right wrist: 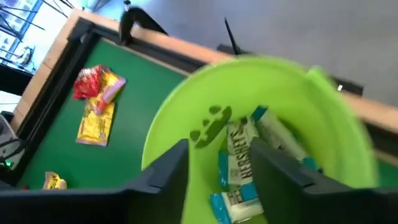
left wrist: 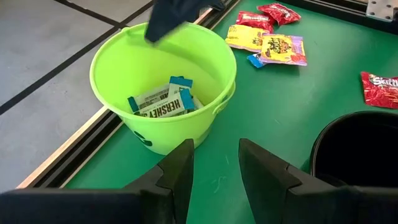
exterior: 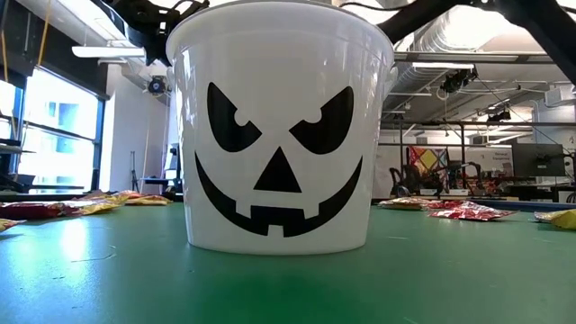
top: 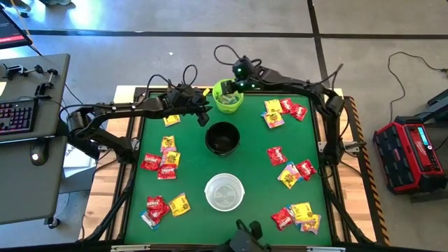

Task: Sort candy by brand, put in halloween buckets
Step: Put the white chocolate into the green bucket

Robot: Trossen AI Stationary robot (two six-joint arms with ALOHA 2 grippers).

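Nearest the low camera stands the white jack-o'-lantern bucket, while the right gripper, fingers apart and empty, hovers over the lime green bucket holding Hershey's packets; the left gripper, fingers also apart, waits beside it.

A robotics laboratory or workshop. Behind the green table, the low view shows exposed ceiling ducts, strip lights and monitors; beside the table stand a keyboard desk and bare concrete floor.

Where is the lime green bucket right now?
From above, the lime green bucket stands at the table's far edge, just beyond the black bucket, under the right tool.
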